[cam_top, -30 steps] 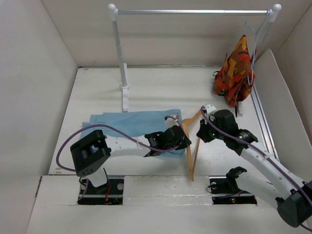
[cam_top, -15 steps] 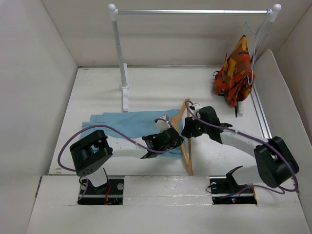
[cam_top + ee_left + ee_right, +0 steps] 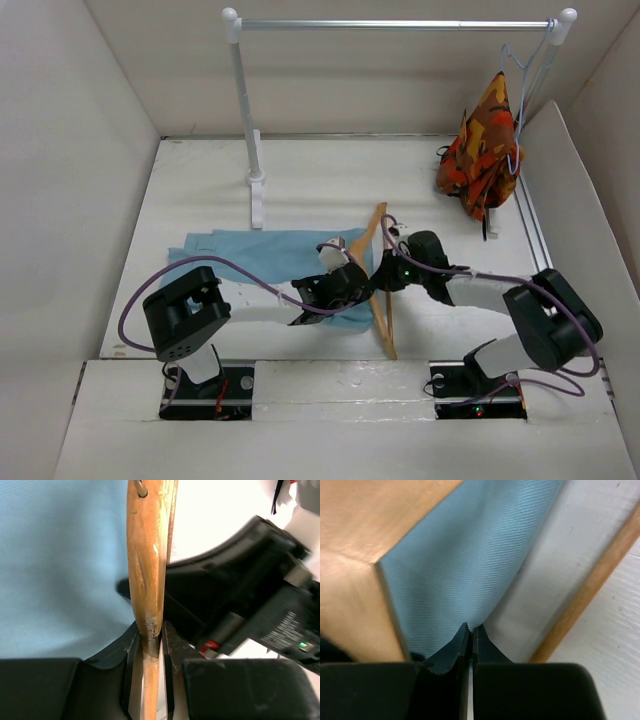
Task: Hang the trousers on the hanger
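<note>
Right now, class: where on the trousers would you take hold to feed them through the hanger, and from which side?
Pinch the trousers at their right-hand edge beside the hanger, coming low from the right. Elsewhere the cloth lies flat on the table, giving jaws nothing to close on.

trousers [image 3: 250,250] light blue; hanger [image 3: 145,555] tan; garment [image 3: 482,150] orange camouflage

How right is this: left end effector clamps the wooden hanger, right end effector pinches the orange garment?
One error: the right end effector pinches the light-blue trousers, per the right wrist view. The left end effector does clamp the wooden hanger.
</note>
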Tool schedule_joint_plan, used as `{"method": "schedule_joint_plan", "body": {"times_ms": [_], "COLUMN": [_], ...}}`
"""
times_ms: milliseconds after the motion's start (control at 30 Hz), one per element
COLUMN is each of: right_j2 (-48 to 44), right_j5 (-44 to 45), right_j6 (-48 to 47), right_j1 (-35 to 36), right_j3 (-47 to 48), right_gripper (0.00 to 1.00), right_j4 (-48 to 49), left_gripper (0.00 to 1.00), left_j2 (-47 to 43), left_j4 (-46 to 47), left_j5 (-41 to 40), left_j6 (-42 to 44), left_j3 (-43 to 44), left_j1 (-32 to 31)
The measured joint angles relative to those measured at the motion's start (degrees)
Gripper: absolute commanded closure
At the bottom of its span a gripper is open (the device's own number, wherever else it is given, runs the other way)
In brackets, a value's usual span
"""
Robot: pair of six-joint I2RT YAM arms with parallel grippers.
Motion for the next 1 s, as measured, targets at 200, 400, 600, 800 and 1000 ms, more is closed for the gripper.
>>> {"method": "schedule_joint_plan", "body": {"times_ms": [200,400,600,800,1000], "right_j2": [-13.38,-24.68,-26.91,-20.83,-19.04], "right_j5": [-2.51,-4.26,-7.48,-10.21,-10.43], "right_j6": [-2.01,-9.05,-15.93,-19.82,-20.85], "right_j1": [-6.21,-18.03,-34.29,-36.89,-36.83], "right_j3": [1.05,5.38,5.92,8.98,8.87], "right_gripper": [1.0,1.0,1.0,1.0,1.0], "right_j4": [-9.81,-23.52,-32.52,-34.49,-34.49], "left_gripper": [1.0,1.0,1.0,1.0,1.0], "left_j2": [-1.97,-6.69,-11.54,-17.53,-16.33], "left_j4": [-1.01,-2.73,-6.51,-11.3,-14.8], "left_j5": [-0.74,-1.33,-2.38,-3.65,-5.2], "left_j6": [0.94,2.32,5.27,9.29,11.82], "left_j3": [-1.16,-4.76,-7.04,-9.35,-6.51], "left_j1": [1.25,3.69,4.5,4.5,4.11]}}
